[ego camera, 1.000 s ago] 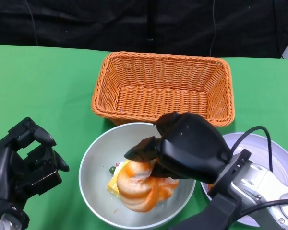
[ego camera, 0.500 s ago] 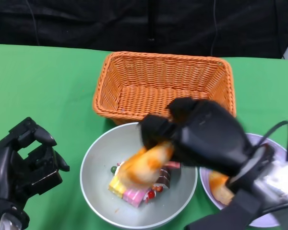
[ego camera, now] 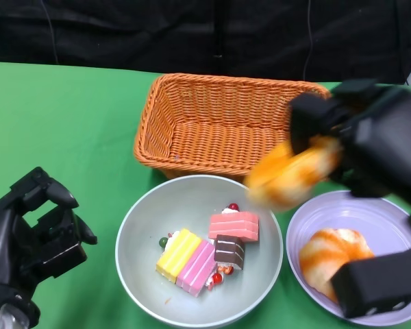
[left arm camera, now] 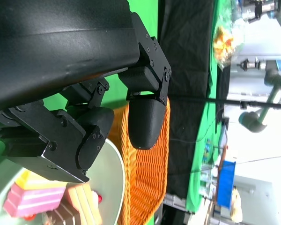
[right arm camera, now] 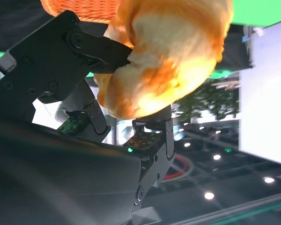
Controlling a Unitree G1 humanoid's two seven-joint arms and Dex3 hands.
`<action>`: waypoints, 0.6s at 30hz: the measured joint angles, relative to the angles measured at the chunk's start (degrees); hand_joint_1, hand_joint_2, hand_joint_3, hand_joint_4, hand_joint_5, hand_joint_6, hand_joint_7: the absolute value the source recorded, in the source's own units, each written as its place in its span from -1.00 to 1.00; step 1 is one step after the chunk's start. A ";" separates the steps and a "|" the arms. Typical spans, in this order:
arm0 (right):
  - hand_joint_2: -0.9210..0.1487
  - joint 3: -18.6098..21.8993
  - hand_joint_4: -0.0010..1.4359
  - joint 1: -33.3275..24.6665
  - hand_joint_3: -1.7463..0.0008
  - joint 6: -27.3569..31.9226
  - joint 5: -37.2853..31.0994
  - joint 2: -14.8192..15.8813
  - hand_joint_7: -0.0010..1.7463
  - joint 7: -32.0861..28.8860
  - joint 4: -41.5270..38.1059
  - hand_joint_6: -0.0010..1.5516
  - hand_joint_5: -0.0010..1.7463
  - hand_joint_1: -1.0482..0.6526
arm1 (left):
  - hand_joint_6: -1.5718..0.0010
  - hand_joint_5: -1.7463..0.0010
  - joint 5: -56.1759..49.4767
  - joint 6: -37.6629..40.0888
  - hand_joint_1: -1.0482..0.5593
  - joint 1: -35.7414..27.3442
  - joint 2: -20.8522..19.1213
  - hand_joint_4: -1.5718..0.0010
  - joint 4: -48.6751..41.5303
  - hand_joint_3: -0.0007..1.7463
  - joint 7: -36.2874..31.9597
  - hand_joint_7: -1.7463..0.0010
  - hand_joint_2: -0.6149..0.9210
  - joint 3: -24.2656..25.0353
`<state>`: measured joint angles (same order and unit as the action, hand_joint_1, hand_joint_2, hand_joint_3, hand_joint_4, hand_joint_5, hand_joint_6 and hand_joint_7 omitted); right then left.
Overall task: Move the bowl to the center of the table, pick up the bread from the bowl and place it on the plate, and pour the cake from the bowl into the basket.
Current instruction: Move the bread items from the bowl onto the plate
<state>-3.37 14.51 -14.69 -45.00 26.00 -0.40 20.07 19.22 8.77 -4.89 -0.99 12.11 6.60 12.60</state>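
Bread, one orange-glazed piece, was held in the air by the right hand, over the gap between the bowl and the plate and in front of the near wall of the basket. A second piece of bread already lay on the plate. The bowl stood near the middle of the green table, so that step looked done. Cake pieces were all in the bowl and the basket held nothing visible; pouring remained, by my judgement. In the right wrist view the right hand's fingers were closed firmly around the carried bread on both sides. The left hand rested beside the bowl, touching nothing, its fingers curled inward around nothing.
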 measured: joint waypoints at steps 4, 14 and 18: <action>-0.16 3.43 0.23 -1.49 -0.39 0.31 0.45 1.23 0.99 0.00 0.58 -0.17 1.00 -0.01 | 0.08 -1.00 0.00 0.00 0.45 0.09 0.00 -0.09 0.00 0.54 0.01 -0.94 0.58 -0.01; -0.27 7.75 0.22 -2.97 -0.29 0.39 1.11 3.01 0.96 -0.75 -0.90 -0.15 1.00 -0.01 | 0.07 -1.00 0.19 0.52 0.45 0.08 0.00 -0.10 0.01 0.54 0.01 -0.93 0.57 0.37; -0.27 7.91 0.21 -2.97 -0.29 0.40 1.11 3.01 0.96 -0.75 -0.92 -0.15 1.00 0.00 | 0.07 -1.00 0.18 0.53 0.45 0.09 0.00 -0.10 0.01 0.54 0.01 -0.93 0.57 0.37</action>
<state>4.54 11.54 -14.29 -43.89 29.01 -1.15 19.15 19.40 9.30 -4.80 -0.99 12.11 6.61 12.97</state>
